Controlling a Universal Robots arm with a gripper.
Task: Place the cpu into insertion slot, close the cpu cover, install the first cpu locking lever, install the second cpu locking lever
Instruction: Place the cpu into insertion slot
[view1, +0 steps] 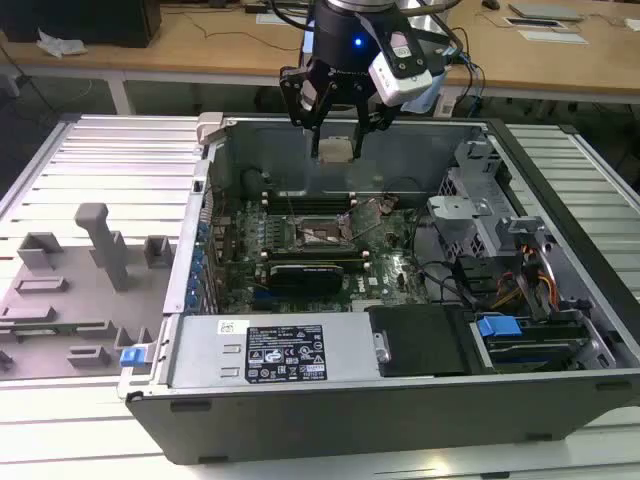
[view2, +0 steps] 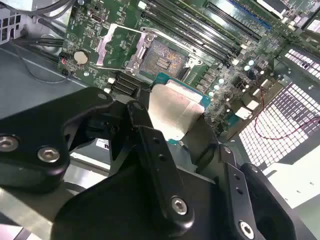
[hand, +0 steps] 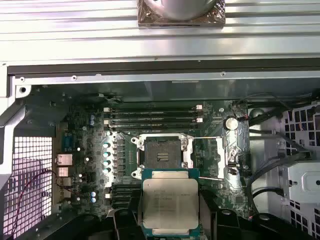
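Observation:
My gripper (view1: 335, 140) is shut on the cpu (view1: 335, 151), a pale silvery square chip held flat above the open computer case. In both wrist views the cpu (hand: 170, 202) (view2: 172, 112) sits between the black fingers (view2: 147, 135). It hangs a short way above and to one side of the insertion slot (hand: 161, 157) (view2: 162, 59) (view1: 318, 235). That slot is a dark square socket with a grey metal rim, bare on the motherboard. The cpu cover (hand: 220, 157) (view2: 113, 47) is swung open and lies beside the socket.
The case's back wall (view1: 400, 150) stands close behind the gripper. Long memory slots (hand: 155, 114) run beside the socket, and a black card (view1: 305, 270) lies on its other side. A drive cage (view1: 480, 215) with cables is at the exterior view's right, a grey fixture (view1: 100, 250) at its left.

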